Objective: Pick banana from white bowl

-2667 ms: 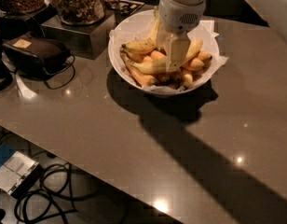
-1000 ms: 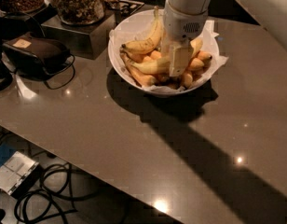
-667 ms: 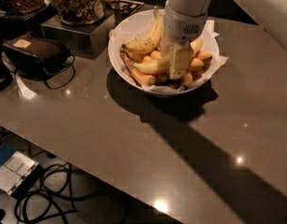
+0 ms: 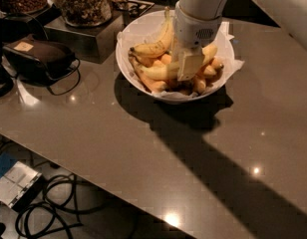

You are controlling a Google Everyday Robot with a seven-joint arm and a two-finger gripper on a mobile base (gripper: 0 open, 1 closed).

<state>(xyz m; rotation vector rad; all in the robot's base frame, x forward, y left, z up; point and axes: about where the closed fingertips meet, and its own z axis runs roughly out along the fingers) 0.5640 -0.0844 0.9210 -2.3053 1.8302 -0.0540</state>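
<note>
The white bowl, lined with crinkled white paper, stands at the back middle of the grey table. The long pale yellow banana lies across the bowl from lower left to upper right. My gripper reaches down into the bowl from above and sits right over the banana's middle, hiding that part. A shorter, strongly curved speckled banana rests against the bowl's left wall. Stubby orange-yellow bananas lie under and to the right of the gripper.
Glass jars of snacks stand on a metal stand left of the bowl. A dark pouch with a cable lies at the far left. The table's front edge runs diagonally; cables and a box lie on the floor below.
The gripper shifted slightly to the right in the bowl since the earliest frame. Over the last second it has stayed almost still over the banana.
</note>
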